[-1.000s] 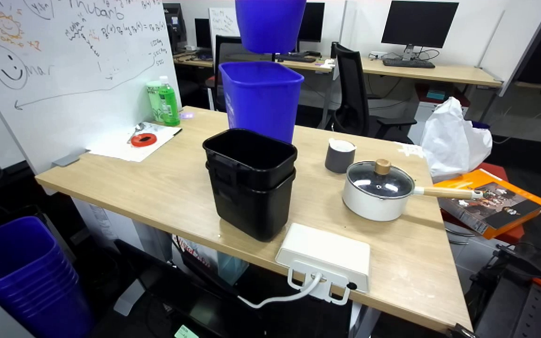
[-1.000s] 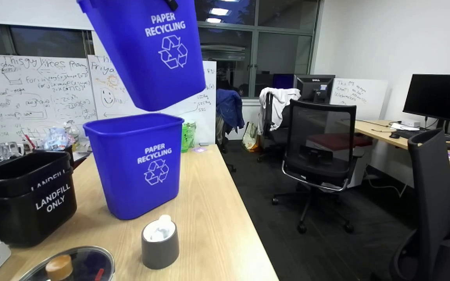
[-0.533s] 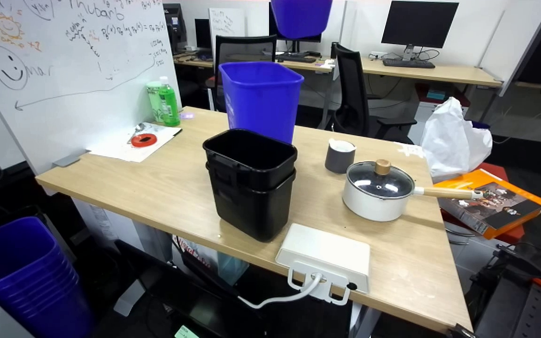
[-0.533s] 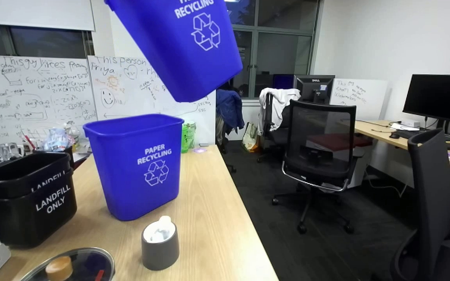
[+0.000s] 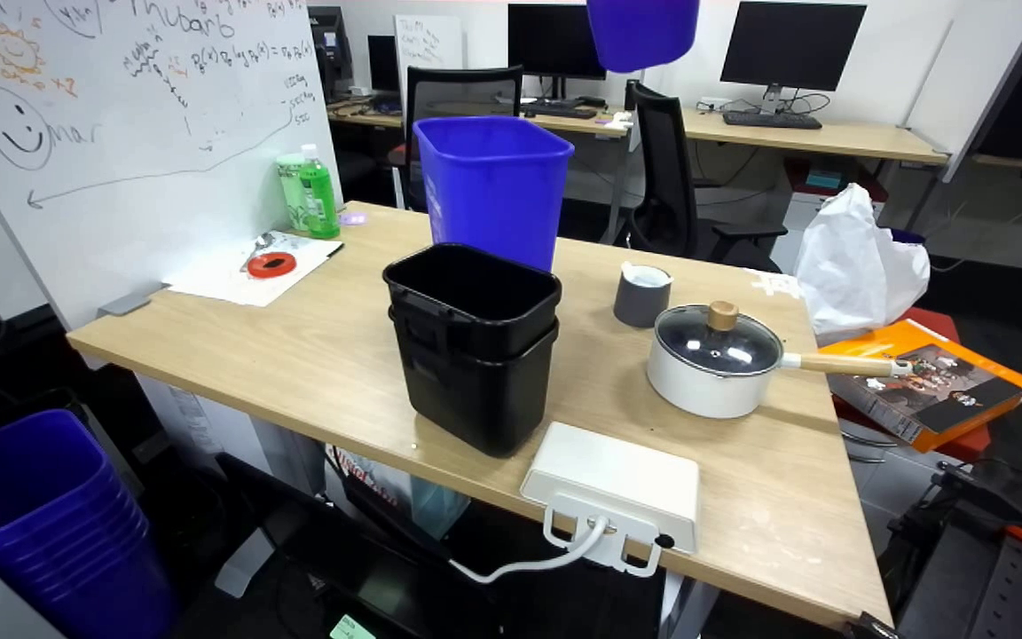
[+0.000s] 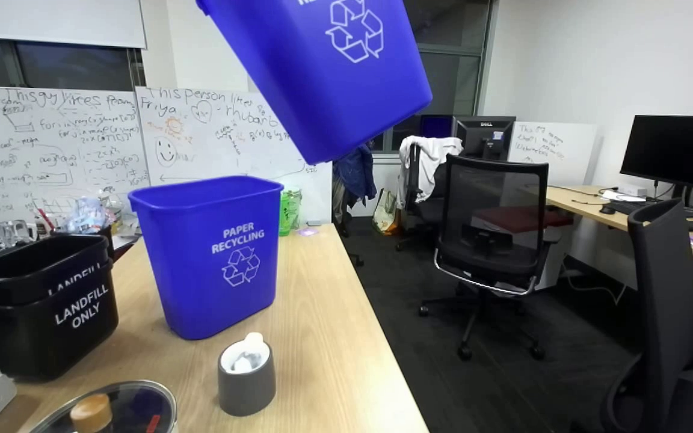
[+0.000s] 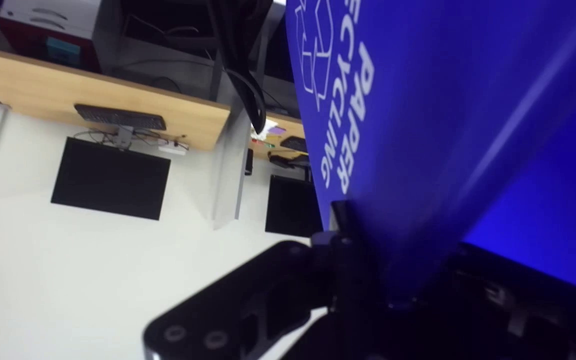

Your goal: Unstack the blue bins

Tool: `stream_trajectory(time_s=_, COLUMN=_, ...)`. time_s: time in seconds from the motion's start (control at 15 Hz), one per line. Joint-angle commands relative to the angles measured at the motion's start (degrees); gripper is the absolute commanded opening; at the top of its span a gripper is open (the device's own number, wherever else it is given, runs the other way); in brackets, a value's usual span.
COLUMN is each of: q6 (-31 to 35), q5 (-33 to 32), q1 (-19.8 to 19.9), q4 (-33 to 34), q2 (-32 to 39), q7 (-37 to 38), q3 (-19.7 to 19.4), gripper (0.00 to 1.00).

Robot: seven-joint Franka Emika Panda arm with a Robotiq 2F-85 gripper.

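Gripper pinches the tilted paper-recycling bin, upper centre; best level it before lowering, clear of the upright paper-recycling bin, centre left

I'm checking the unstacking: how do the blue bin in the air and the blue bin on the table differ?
The airborne bin is tilted; the standing bin is upright. The airborne bin hangs clear of the table; the standing bin rests on it. Both are blue with a white recycling symbol.
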State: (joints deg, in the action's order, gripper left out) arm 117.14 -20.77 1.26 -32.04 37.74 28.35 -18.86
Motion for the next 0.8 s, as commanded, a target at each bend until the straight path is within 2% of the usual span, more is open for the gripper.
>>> stream_trajectory(time_s=0.0, q6=-8.4, q5=-1.1, q1=-2.6, q4=0.3, q2=-1.1, q7=4.4, q3=-1.4, gripper=0.01)
stream_trajectory(time_s=0.13, q6=-9.4, q5=-3.4, q1=-3.9, q4=0.9, q2=-0.4, q7=8.1, q3=-3.1, gripper=0.01)
stream_trajectory(time_s=0.4, q6=-5.4, q5=-13.9, q1=-6.4, q4=0.6, q2=0.2, q7=8.3, q3=-7.9, gripper=0.01)
stream_trajectory(time_s=0.73, q6=-8.5, q5=-26.6, q1=-12.3, q4=-0.8, q2=1.0, q7=19.8, q3=-14.1, gripper=0.01)
